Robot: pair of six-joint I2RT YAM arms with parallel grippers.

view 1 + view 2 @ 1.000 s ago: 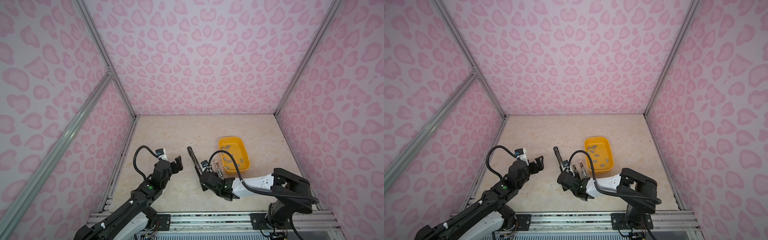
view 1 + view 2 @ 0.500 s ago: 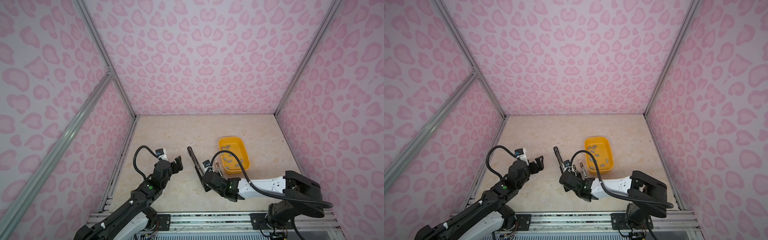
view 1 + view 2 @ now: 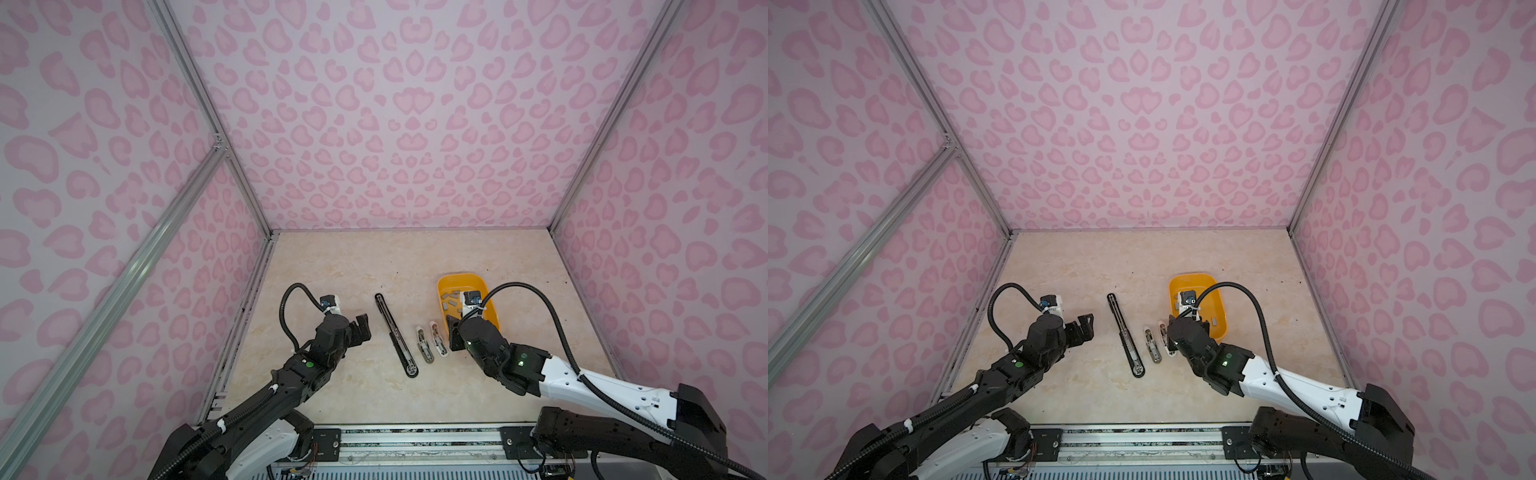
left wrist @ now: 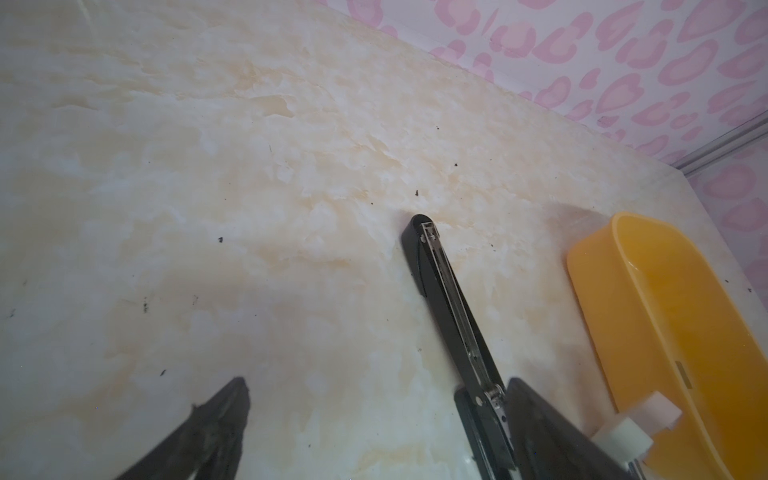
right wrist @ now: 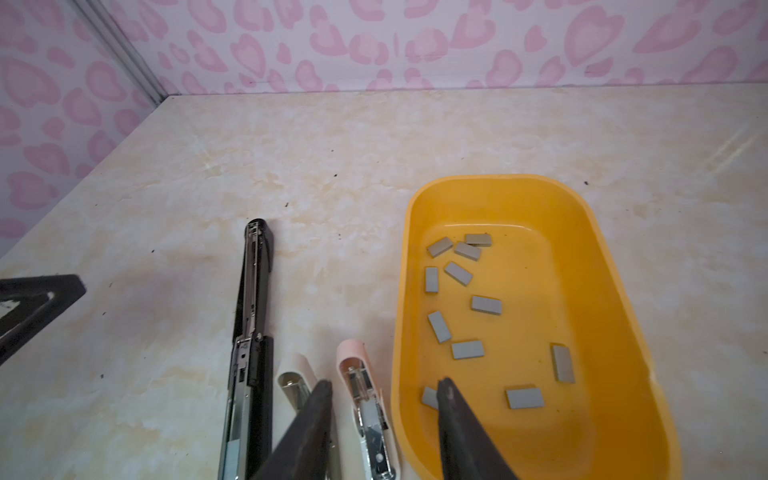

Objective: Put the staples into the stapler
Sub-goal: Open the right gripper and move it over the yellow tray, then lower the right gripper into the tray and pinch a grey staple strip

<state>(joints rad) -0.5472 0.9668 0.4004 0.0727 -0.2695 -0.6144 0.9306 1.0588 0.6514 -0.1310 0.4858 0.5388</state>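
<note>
The left gripper (image 3: 360, 329) hung above the table left of its middle, jaws spread wide and holding nothing. A strip of bare table separated it from the long black metal stapler (image 3: 395, 333), which lay unfolded flat with its magazine channel exposed, running from the middle of the table toward the front edge.

Just to the right lay two short staplers side by side, apart from each other: a grey-and-cream short stapler (image 3: 424, 345) and a pale pink short stapler (image 5: 360, 395), both opened. The right gripper (image 5: 384, 384) stood over the pink one and the near rim of the rounded yellow plastic tray (image 5: 411, 257); its jaws were partly apart and gripped nothing. The staples (image 5: 486, 304), small flat grey metal strips, lay scattered loose on the tray floor, with others showing in the long stapler and the pink one.

Open table remained behind all items up to the rear wall, and to the right of the tray.

The cream marble-patterned tabletop (image 3: 353, 266) carried scattered dark specks. Panels printed with pink heart shapes (image 3: 395, 124) enclosed three sides, joined by aluminium profiles (image 3: 208, 124).
</note>
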